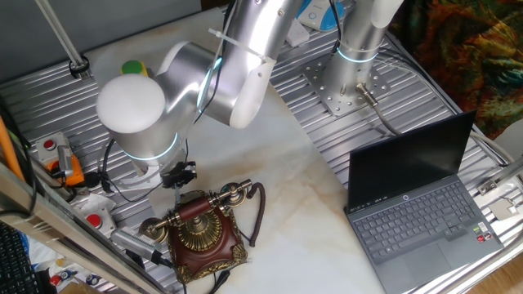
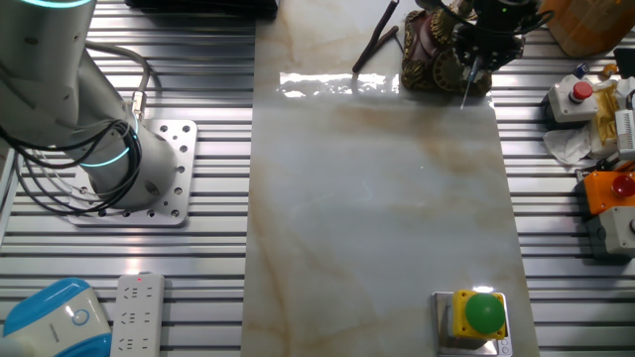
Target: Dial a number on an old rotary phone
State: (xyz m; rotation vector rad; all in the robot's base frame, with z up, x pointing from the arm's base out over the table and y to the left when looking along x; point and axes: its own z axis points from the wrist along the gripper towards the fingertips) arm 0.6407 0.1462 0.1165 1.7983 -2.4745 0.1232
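The old rotary phone (image 1: 202, 237) stands at the near-left edge of the marble slab, with a dark reddish-brown body, a brass dial and the handset (image 1: 196, 209) resting across its top. Its dark cord (image 1: 260, 214) loops to the right. My gripper (image 1: 178, 175) hangs just behind and above the handset, in plain view below the arm's big silver wrist. In the other fixed view the phone (image 2: 433, 58) sits at the top edge and the black gripper (image 2: 486, 42) covers its right half. The fingers are nearly shut on a thin silver stick.
An open laptop (image 1: 417, 208) sits at the right. A green button on a yellow box (image 2: 481, 315) stands at the slab's far end. Red-button boxes (image 2: 580, 94) and orange gear (image 2: 613, 188) crowd the side by the phone. The arm's base (image 2: 109, 169) and a power strip (image 2: 139, 312) lie on the ribbed metal.
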